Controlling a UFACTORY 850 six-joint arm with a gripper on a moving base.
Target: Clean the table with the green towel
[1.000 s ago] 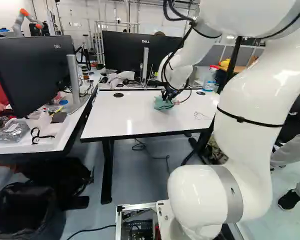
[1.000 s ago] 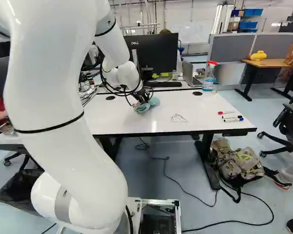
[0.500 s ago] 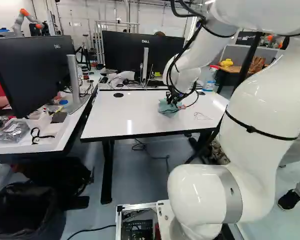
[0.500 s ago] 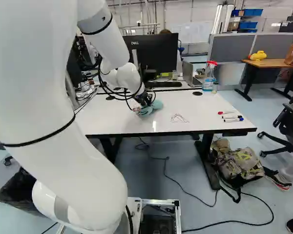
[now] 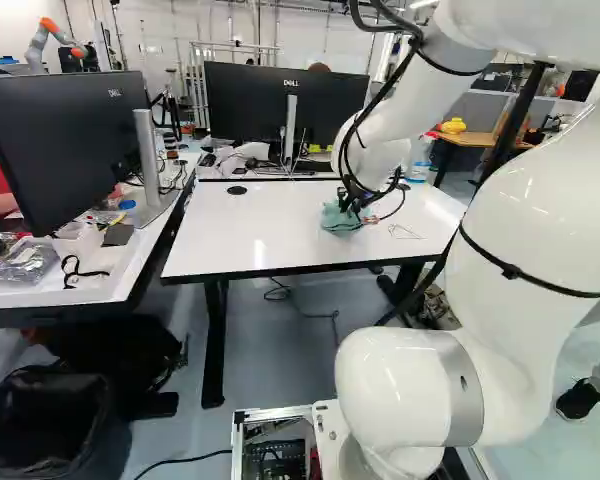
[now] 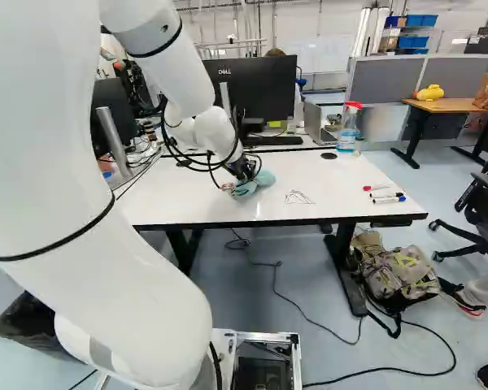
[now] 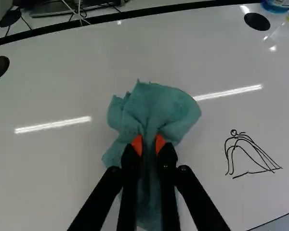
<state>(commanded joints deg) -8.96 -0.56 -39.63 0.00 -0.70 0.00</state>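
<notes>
1 pincer (image 5: 351, 207) w/ 1 towel (image 7: 156, 103) (+3 mkrs (image 6: 386, 194))

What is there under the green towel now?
The green towel lies on the white tabletop, pinched by the tool. Any marks directly beneath are covered and cannot be seen; the black drawing is beside the towel, uncovered.

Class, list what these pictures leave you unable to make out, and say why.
- Any marks under the green towel: the cloth covers that patch of table in the wrist view.
- The cloth's folds directly beneath the gripper: its fingers hide them, wrist view.
- The front of the nearer monitor: turned away, left base view.
</notes>
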